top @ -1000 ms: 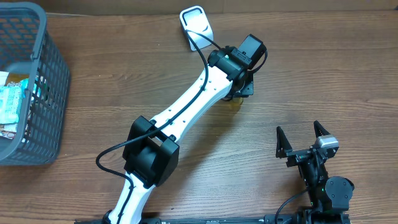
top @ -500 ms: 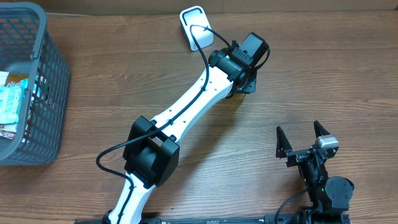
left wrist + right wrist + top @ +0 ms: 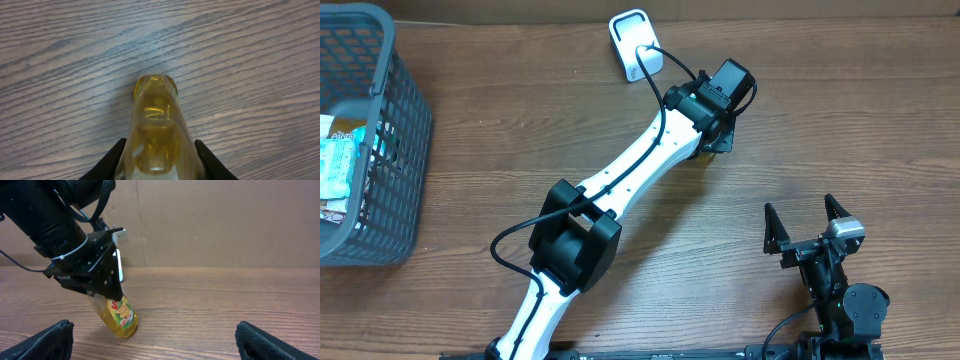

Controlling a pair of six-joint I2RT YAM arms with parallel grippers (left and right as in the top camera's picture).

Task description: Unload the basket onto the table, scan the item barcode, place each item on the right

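The left arm [image 3: 640, 170] has swung a little to the right and upward in the overhead view. Its elbow [image 3: 578, 245] now sits further right and slightly higher, and its wrist [image 3: 720, 92] has moved the same way. The left gripper [image 3: 159, 159], clamped on the bottle [image 3: 155, 105], went along, so the yellow patch seen below it earlier is almost hidden from above. The cable [image 3: 510, 250] looping by the elbow shifted right too

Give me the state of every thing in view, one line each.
yellow bottle: tilted, clamped in the left gripper, lower end near the table.
left gripper: shut on the yellow bottle.
right gripper: open, empty.
white scanner: standing on the table, untouched.
grey basket: holding packets.
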